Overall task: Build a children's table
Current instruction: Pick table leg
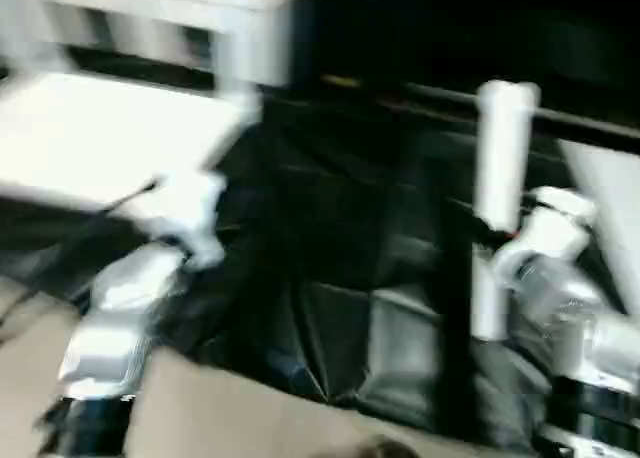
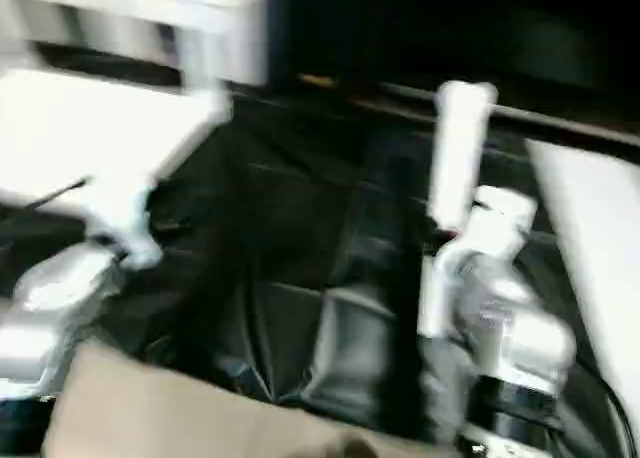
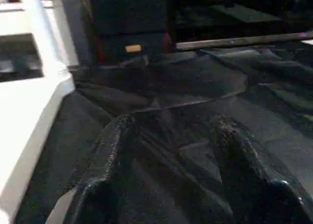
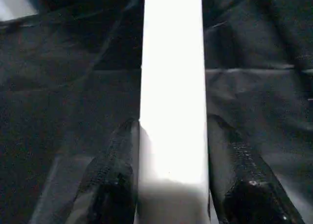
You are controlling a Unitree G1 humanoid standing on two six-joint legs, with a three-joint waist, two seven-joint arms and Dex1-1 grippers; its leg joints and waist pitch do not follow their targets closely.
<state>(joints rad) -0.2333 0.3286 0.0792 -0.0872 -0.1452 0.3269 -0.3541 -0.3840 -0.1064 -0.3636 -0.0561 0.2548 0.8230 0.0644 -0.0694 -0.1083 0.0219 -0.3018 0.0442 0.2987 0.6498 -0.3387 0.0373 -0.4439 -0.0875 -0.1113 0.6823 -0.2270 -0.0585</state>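
- Currently right end effector (image 4: pixel 171 185) pinches a leg (image 1: pixel 500 178), held upright over the black sheet (image 1: pixel 330 278).
- Left end effector (image 3: pixel 171 150) spread, empty, just beside the tabletop (image 1: pixel 90 138) at left.
- Leg looks stiff, light, smooth plastic, likely slippery; grip mid-shaft, squarely.
- Sheet is wrinkled, soft; dark room, white furniture (image 1: pixel 200 18) behind.

1. Both head views are heavily smeared by motion blur; edges of the white tabletop (image 1: pixel 95 138) and the upright leg (image 1: pixel 503 168) are soft and streaked.
2. White plastic blows out to glare, losing surface detail, most strongly on the leg in the right wrist view.
3. The black sheet (image 3: pixel 195 87) reads dim, with faint sheen along its creases.
4. The wrist views are sharper, though the near fingers (image 3: pixel 110 150) are out of focus.
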